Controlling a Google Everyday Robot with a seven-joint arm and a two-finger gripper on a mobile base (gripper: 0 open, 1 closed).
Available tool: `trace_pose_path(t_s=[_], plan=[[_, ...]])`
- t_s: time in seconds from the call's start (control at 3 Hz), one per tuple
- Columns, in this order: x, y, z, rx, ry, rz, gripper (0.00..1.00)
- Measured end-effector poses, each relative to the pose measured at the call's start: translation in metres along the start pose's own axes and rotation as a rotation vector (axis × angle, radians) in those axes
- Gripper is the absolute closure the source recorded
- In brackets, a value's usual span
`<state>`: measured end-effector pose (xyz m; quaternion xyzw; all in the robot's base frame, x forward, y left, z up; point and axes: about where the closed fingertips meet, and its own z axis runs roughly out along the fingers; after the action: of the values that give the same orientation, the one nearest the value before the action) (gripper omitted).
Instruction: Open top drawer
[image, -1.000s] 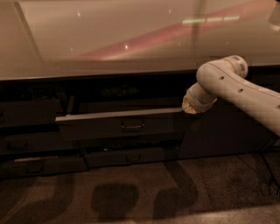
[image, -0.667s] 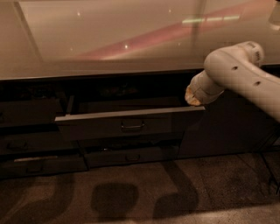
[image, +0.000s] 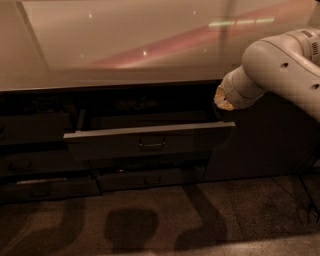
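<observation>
One open top drawer (image: 110, 142), below-left of jaws.

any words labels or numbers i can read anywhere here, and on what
None: no readable text shows on the top drawer, the counter or the arm.
The gripper, just above the top drawer's right end, shows no marking either.

A pale, glossy countertop (image: 125, 45) bearing a pinkish reflected streak and small glints of light spans the top, with dark shallow drawer fronts (image: 150, 178) below it, a plain dark panel (image: 260, 150) under its right end, a speckled floor (image: 160, 225) crossed by soft shadows lower down, and the gripper (image: 223, 98) just beneath the countertop's front edge at right.
</observation>
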<state>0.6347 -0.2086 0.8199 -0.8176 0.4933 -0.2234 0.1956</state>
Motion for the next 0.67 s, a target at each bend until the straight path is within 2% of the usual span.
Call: trace_pose_path(t_s=[0.33, 0.67], plan=[[0.001, 0.003, 0.007, 0.020, -0.091, 0.018, 1.00], [0.012, 0.020, 0.026, 0.074, -0.310, 0.078, 1.00]])
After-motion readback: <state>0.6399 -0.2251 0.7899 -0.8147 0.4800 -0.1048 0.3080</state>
